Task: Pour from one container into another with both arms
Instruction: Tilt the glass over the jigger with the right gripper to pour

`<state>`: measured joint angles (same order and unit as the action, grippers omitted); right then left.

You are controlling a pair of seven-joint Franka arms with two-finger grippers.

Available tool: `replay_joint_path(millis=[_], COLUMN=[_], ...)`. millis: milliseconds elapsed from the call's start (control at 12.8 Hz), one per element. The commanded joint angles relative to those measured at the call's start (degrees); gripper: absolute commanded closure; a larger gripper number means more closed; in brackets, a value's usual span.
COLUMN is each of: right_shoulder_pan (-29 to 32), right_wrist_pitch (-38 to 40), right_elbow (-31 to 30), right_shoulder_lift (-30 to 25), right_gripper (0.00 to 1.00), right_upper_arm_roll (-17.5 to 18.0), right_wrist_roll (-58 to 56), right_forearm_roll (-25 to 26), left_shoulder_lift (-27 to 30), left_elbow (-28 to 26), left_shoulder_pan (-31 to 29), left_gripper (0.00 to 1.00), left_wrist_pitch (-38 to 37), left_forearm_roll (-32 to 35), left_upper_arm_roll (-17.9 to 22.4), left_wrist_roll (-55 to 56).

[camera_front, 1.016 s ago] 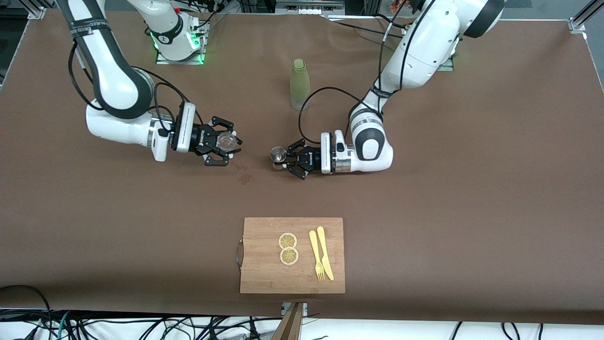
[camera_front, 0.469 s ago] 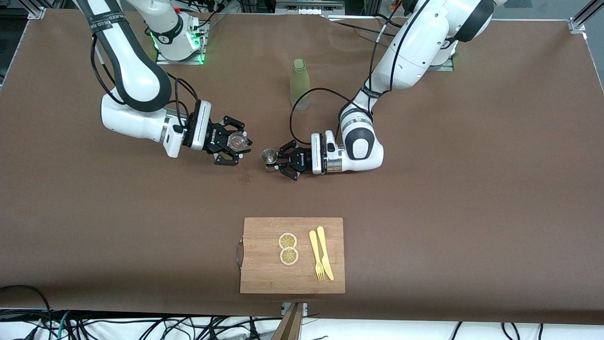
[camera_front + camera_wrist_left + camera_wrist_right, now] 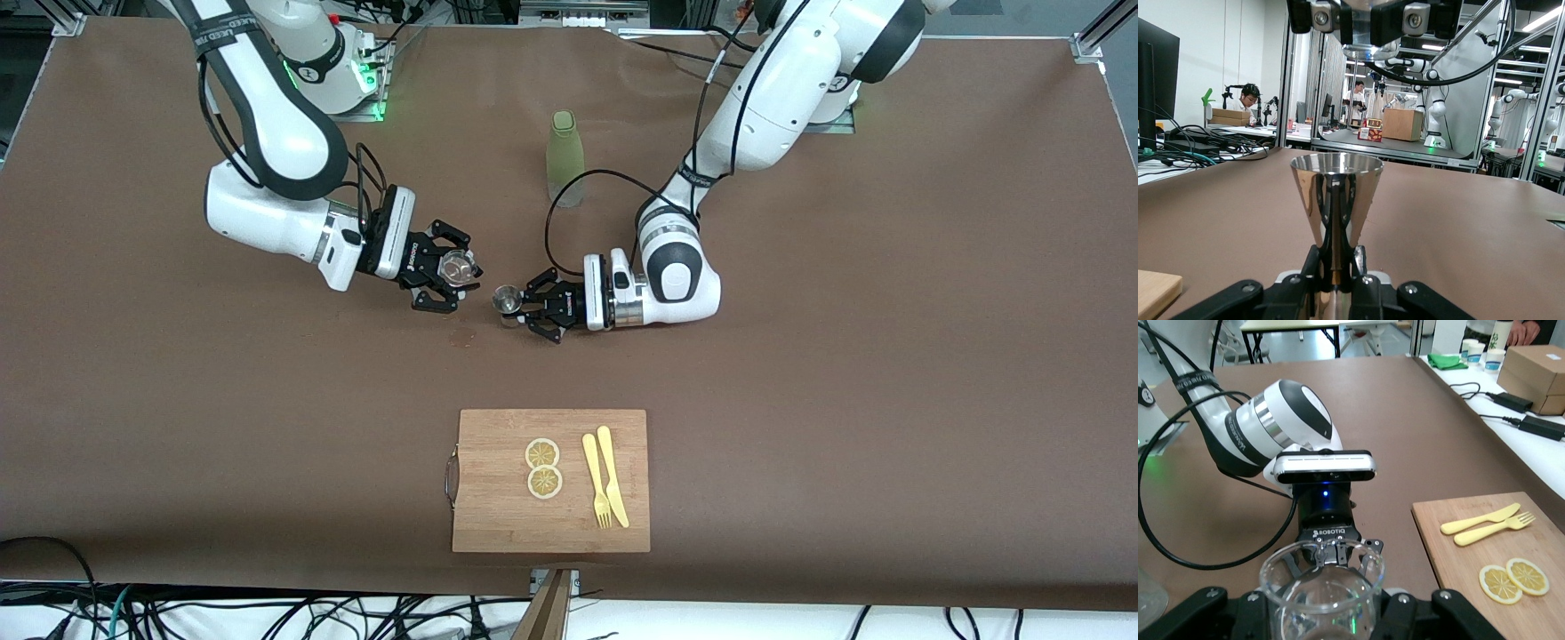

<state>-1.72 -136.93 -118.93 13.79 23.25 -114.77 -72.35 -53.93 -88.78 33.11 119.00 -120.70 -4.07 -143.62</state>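
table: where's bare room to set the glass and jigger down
Bare table lies between the cutting board and the two grippers, and toward each arm's end. It is crowded where the right gripper holds the glass tumbler close to the jigger in the left gripper, with the green bottle farther from the camera.

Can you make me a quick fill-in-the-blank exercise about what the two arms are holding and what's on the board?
1. The right gripper is shut on the ____.
2. The left gripper is shut on the silver ____.
3. On the cutting board lie two lemon slices, a knife and a ____.

Missing words: tumbler; jigger; fork
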Motion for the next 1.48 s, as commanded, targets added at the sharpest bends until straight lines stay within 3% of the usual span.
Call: replay_joint_path(millis=[0,703,1172,1406], right_shoulder_pan=[-1.35,-4.52,-5.40,-5.40], right_wrist_pitch=[-2.64,-11.95,-13.27,-13.37], right_elbow=[0.36,1.42,2.65,2.65], right_shoulder_lift=[-1.74,-1.74,-1.74,-1.83], right_gripper=[0.77,0.77,0.77,0.77], right_upper_arm_roll=[0.31,0.40,0.40,0.40], right_wrist_roll=[4.55,5.08,7.36,7.36], right_forearm_roll=[4.22,8.27,15.65,16.01], left_shoulder_lift=[-1.27,-1.18,-1.18,-1.18], left_elbow=[2.74,2.91,2.91,3.53], left_shoulder_pan=[0.99,0.99,1.17,1.35], left_gripper=[1.00,1.00,1.00,1.00], left_wrist_pitch=[1.41,1.67,1.67,2.46], left_forearm_roll=[-2.18,-2.35,-2.35,-2.35], left_upper_arm_roll=[0.37,0.37,0.37,0.37], left_wrist_roll=[-1.22,-0.78,-0.78,-0.78])
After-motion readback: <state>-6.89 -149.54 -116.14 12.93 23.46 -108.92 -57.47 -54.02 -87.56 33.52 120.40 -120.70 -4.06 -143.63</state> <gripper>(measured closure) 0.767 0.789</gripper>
